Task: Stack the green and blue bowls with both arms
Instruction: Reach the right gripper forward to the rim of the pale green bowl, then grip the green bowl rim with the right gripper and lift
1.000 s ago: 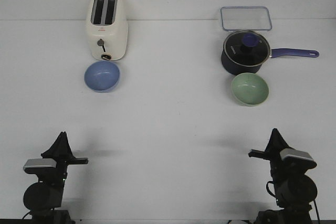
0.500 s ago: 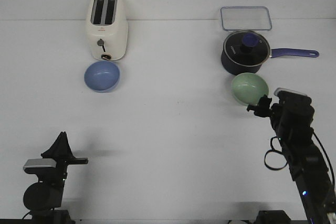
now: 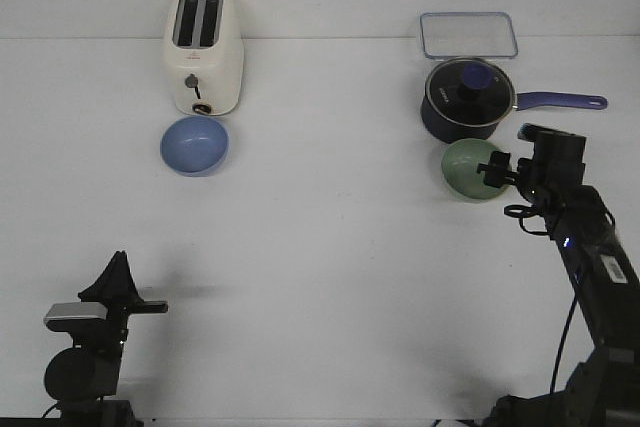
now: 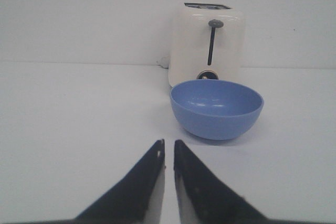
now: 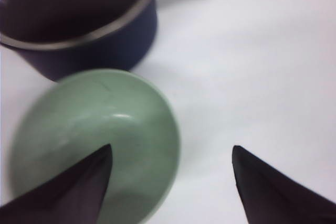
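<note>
The blue bowl sits in front of the toaster at the far left; it also shows in the left wrist view. My left gripper rests at the near left, far from that bowl, its jaws shut and empty. The green bowl sits just in front of the saucepan at the right. My right gripper is at that bowl's right rim. It is open, with one finger over the inside of the green bowl and the other over the table outside it.
A cream toaster stands behind the blue bowl. A dark navy saucepan with a lid and a long handle pointing right stands right behind the green bowl. A clear lidded container lies at the back right.
My right arm has reached from its rest spot at the near right forward to the green bowl's right rim. The left arm and both bowls have not moved.
</note>
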{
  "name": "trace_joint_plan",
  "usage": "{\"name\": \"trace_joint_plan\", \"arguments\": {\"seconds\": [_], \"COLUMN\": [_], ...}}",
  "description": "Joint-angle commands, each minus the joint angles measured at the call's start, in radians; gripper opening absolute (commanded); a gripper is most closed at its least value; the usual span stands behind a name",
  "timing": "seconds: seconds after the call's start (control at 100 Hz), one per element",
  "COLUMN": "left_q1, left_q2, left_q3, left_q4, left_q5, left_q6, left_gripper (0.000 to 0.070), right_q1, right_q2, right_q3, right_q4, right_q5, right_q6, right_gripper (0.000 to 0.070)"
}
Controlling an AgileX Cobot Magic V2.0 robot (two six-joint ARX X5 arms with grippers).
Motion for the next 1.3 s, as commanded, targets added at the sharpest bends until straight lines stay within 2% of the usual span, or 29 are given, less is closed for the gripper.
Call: {"name": "trace_joint_plan", "arguments": {"seconds": [0.0, 0.26, 0.3, 0.34, 0.46, 0.62, 0.71, 1.01, 1.29], "left_q1": [0.0, 0.0, 0.001, 0.001, 0.0, 0.001, 0.0, 0.001, 0.001], "left_q2": [-0.001, -0.001, -0.001, -0.001, -0.001, -0.001, -0.001, -0.001, -0.001], "left_q3": [-0.019, -0.019, -0.019, -0.019, -0.019, -0.019, -0.019, -0.019, -0.019], "left_q4": [0.01, 0.01, 0.01, 0.01, 0.01, 0.01, 0.01, 0.01, 0.01], "left_q5": [0.004, 0.004, 0.004, 0.003, 0.003, 0.003, 0.004, 0.003, 0.004], "left_q6": [0.005, 0.005, 0.005, 0.005, 0.005, 0.005, 0.005, 0.005, 0.005], "left_gripper": [0.0013, 0.0013, 0.0013, 0.0013, 0.0013, 0.0013, 0.0014, 0.0014, 0.0013], "right_q1": [-0.007, -0.013, -0.012, -0.012, -0.013, -0.019, -0.023, -0.023, 0.024], "right_q2": [0.058, 0.194, 0.208, 0.218, 0.231, 0.23, 0.216, 0.052, -0.139], "right_q3": [0.037, 0.102, 0.108, 0.111, 0.111, 0.111, 0.112, 0.112, 0.111], "right_q4": [0.003, 0.002, 0.003, 0.004, -0.006, -0.019, -0.02, -0.072, -0.232], "right_q5": [-0.013, -0.021, -0.026, -0.036, -0.046, -0.05, -0.054, -0.16, -0.333], "right_q6": [-0.012, -0.038, -0.038, -0.038, -0.039, -0.06, -0.061, -0.058, -0.041], "right_gripper": [0.0479, 0.0477, 0.0459, 0.0407, 0.0168, 0.0, 0.0, 0.0, 0.0]}}
